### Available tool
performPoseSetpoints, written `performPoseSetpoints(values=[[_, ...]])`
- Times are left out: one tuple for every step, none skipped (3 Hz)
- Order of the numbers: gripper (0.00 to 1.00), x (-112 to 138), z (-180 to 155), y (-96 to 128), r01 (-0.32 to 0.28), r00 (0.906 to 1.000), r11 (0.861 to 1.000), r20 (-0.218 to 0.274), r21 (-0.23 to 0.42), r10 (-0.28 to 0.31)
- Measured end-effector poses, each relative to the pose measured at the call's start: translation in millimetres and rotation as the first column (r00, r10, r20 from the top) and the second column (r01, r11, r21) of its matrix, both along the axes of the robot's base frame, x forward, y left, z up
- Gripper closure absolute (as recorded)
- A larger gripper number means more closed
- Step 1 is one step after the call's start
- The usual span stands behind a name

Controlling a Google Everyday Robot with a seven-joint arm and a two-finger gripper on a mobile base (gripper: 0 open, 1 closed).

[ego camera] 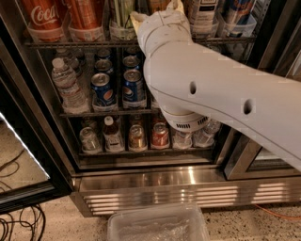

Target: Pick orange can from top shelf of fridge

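My gripper point(159, 10) is at the top edge of the view, reaching into the top shelf point(47, 44) of the fridge point(164, 193). A sliver of amber-gold, the orange can point(158, 4), shows just above the wrist; most of it is hidden by my white arm point(211, 94) and cut off by the frame. The gripper sits right at this can. A deeper red-orange tall can point(87, 16) and a red Coca-Cola can point(40, 16) stand to its left in clear trays.
A green-striped can point(121, 14) stands left of the gripper; a white can point(202, 12) and a blue can point(235, 12) stand to its right. Pepsi cans point(133, 89) and water bottles point(68, 87) fill the middle rack, short cans the lower one. A clear plastic bin point(157, 226) lies on the floor. The open door point(23, 141) is at left.
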State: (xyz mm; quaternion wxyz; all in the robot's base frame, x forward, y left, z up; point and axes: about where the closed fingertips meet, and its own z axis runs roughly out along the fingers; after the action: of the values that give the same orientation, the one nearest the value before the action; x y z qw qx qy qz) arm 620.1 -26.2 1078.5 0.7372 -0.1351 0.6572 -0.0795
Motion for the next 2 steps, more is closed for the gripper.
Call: performPoseSetpoints(values=[[0.32,6.9,3.9,-6.6,0.026,0.9995,1.000,0.020,-0.010,-0.026],[0.32,17.6,6.7,-10.9,0.044,0.9982,0.999,0.042,-0.019,-0.043]])
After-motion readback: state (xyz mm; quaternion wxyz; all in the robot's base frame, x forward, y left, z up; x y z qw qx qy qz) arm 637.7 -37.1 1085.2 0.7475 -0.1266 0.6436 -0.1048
